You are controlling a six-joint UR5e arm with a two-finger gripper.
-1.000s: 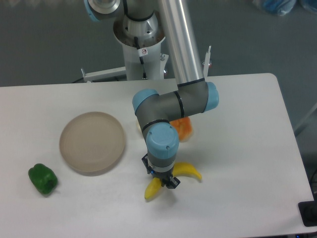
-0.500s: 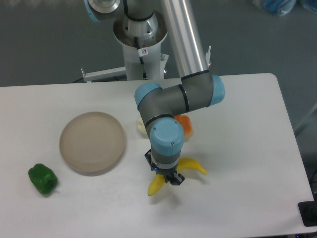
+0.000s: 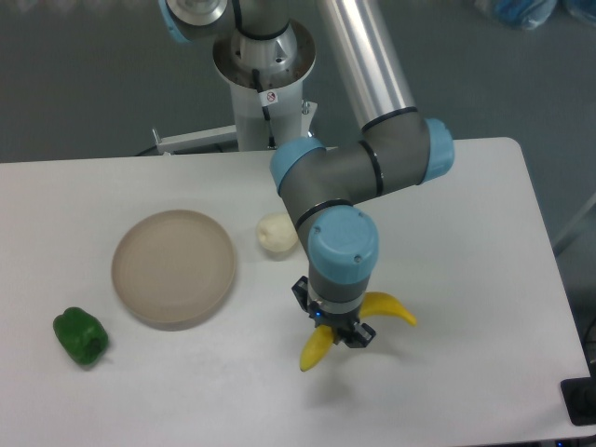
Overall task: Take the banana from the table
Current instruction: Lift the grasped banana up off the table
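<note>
My gripper (image 3: 337,328), pinching the banana (image 3: 386,309), has risen and drifted right off the bench (image 3: 466,372); the pick looks nearly done.

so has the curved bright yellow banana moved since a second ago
Yes. The curved bright yellow banana, shut in the gripper, has shifted right, farther from the round beige plate, which stayed put.

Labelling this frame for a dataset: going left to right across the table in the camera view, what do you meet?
Green pepper → beige plate → pale round fruit → banana held by the pincer.
</note>
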